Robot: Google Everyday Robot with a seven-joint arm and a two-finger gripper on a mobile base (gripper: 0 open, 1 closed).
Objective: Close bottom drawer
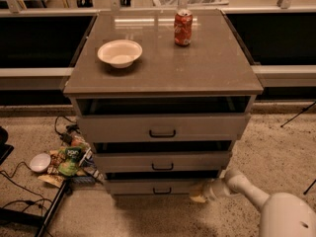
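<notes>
bottom drawer (158, 186) judged rigid, light, free-sliding (seen part open) | gripper (200, 195) placed at its front's right end, grip state cannot be told | push advised on flat front

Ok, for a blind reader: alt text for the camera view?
The gripper is at the right end of the bottom drawer, which stands slightly open. A white bowl and a red soda can sit on the cabinet; snack packets lie on the floor beside it.

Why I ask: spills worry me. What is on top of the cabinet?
A white bowl and an upright red can; nothing is hidden there. The hand is at the bottom drawer's right end.
</notes>
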